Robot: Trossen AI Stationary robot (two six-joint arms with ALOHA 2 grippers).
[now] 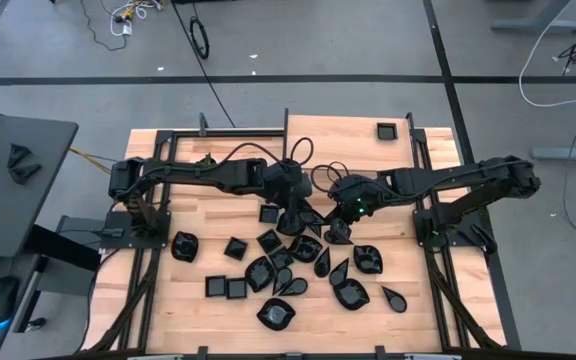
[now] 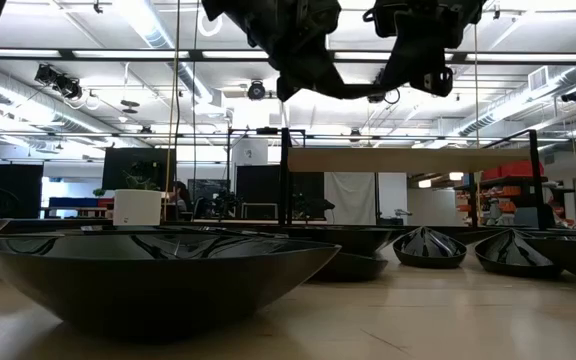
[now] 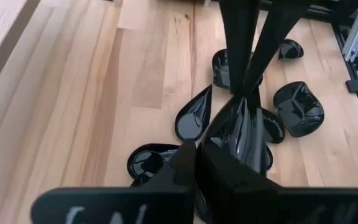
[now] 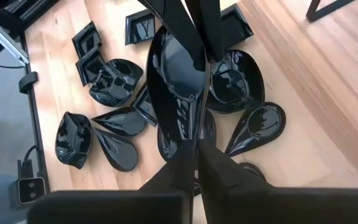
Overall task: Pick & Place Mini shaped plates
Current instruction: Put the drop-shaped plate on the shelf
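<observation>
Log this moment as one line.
left jaws: shut on black plate, raised | right jaws: shut on teardrop plate, raised | other plates on table

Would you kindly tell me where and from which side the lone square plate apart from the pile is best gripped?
Take the lone square plate by two opposite rims, coming straight down: it lies flat with bare table all round. The right gripper is nearer but holds a teardrop plate; the left gripper holds a plate too.
</observation>
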